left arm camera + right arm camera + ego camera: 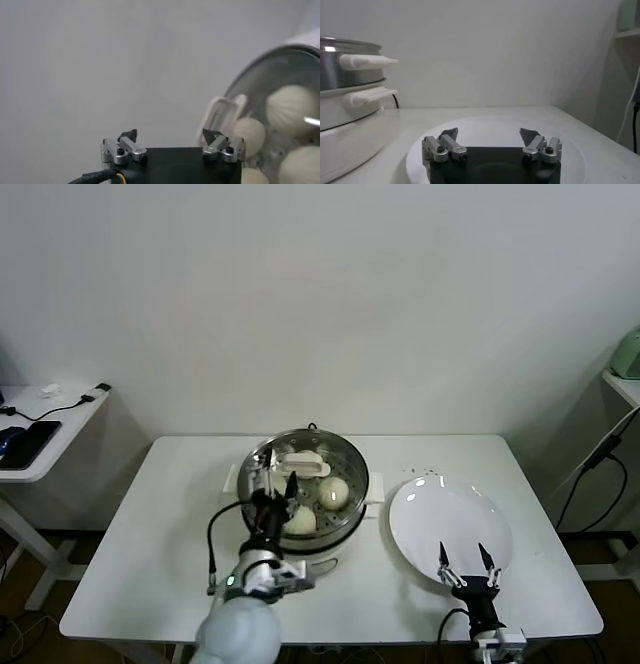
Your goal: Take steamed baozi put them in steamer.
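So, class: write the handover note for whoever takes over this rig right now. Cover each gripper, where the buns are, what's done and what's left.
Left gripper: open, empty, poised over the near-left rim of the steamer.
Right gripper: open, empty, low over the near edge of the white plate.
Steamed baozi: inside the steamer on the tray; the left wrist view shows four. None on the plate.
Done: the buns in view are loaded.
Left: probably just pulling the left arm clear of the pot; nothing more to pick up is visible on the table.
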Robot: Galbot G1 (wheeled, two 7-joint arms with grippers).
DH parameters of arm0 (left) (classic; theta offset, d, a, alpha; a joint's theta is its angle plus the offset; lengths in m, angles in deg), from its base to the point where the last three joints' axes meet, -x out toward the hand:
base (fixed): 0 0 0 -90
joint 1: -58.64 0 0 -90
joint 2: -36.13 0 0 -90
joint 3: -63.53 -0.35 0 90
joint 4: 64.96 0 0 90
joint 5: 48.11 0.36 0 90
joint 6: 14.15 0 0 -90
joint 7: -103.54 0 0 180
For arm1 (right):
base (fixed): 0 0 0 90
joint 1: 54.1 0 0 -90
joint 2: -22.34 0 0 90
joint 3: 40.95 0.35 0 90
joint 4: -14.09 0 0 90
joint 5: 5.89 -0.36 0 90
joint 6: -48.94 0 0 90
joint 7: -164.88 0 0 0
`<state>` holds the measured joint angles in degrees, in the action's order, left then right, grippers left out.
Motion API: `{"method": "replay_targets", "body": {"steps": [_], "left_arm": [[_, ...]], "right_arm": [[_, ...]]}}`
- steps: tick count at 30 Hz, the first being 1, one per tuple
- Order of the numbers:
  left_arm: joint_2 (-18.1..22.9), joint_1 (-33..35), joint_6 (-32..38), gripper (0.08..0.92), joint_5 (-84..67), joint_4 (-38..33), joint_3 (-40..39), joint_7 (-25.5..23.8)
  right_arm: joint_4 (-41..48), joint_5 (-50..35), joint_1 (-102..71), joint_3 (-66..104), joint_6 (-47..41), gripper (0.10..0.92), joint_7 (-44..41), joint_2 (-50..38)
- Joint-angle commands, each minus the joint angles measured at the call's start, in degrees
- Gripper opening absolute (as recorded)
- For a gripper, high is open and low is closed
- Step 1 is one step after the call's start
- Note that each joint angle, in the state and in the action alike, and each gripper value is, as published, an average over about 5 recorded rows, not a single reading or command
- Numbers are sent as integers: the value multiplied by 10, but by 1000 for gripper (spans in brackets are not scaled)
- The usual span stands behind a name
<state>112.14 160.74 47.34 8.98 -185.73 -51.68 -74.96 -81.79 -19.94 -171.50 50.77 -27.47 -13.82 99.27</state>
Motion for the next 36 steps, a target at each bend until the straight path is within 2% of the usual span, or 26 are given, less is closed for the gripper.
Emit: {"method": "replay_targets", "body": {"steps": [1,4,7,12,20,26,36], "left_arm": [[-29,114,187,822,-644,-56,333,82],[-45,141,218,823,-778,-21,389,48],[-53,164,257,823,-842,24,397,30],[-50,187,322,823,-839,90,364,13],[-49,175,399,823,-788,204,317,-10],[-44,172,431,823,-755,231,295,-12],[-36,178,451,823,-736,214,274,-14]], "right_arm": [[-18,-26,-7,3,8,823,-6,-20],[-23,-30,-12,6,8,823,-13,-30],[-23,-32,-13,6,8,823,-14,-34],[-22,-31,-14,5,13,823,-14,-34],[-13,-37,-15,5,8,823,-10,-34],[-15,-45,-18,5,4,823,-12,-34],[-18,-45,-20,3,3,823,-14,-33]]}}
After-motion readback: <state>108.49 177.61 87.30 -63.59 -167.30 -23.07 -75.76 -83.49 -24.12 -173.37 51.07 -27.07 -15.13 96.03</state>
